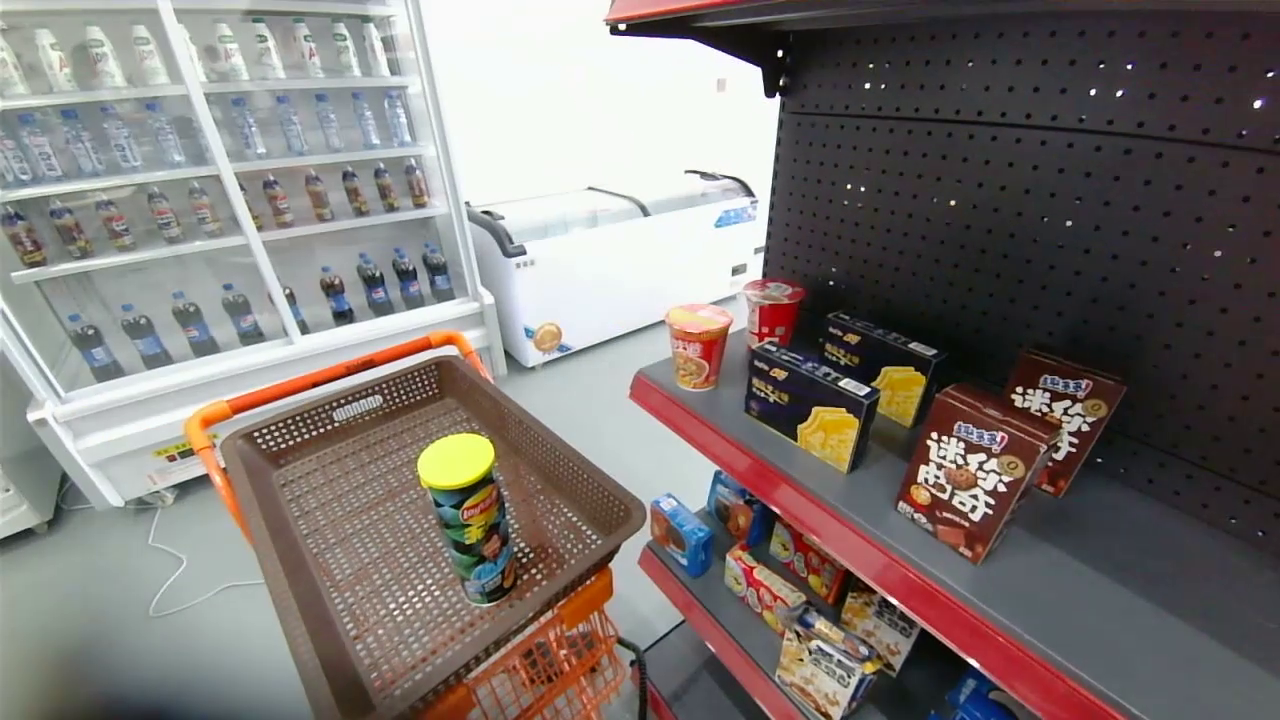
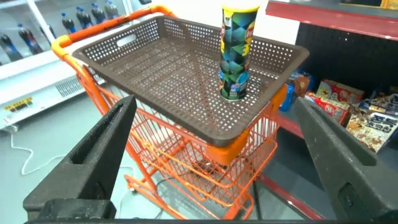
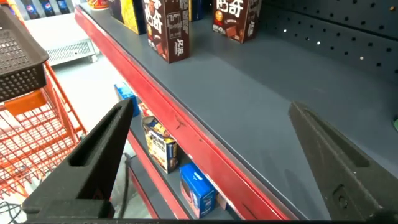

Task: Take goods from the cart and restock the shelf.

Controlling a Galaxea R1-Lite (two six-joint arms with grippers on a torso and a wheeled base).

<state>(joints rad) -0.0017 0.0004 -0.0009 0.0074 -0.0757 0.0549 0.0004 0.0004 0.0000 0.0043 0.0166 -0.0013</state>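
Gaping wide and empty, the left gripper point(image 2: 211, 152) faces the chip can point(image 2: 236, 53), which stands upright in the brown basket point(image 1: 300, 430) atop the orange cart point(image 1: 540, 670), lower centre of the head view. Tall and narrow, the can could topple if a finger clips it off-centre. The right gripper point(image 3: 211, 158), likewise spread and empty, hangs over bare shelf point(image 1: 1050, 600) at lower right, near brown boxes point(image 1: 975, 470).

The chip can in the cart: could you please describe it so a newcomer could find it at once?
Find the orange cart beside the shelf; a brown mesh basket sits on top. The chip can stands upright in it, alone, a tall tube with a yellow lid.
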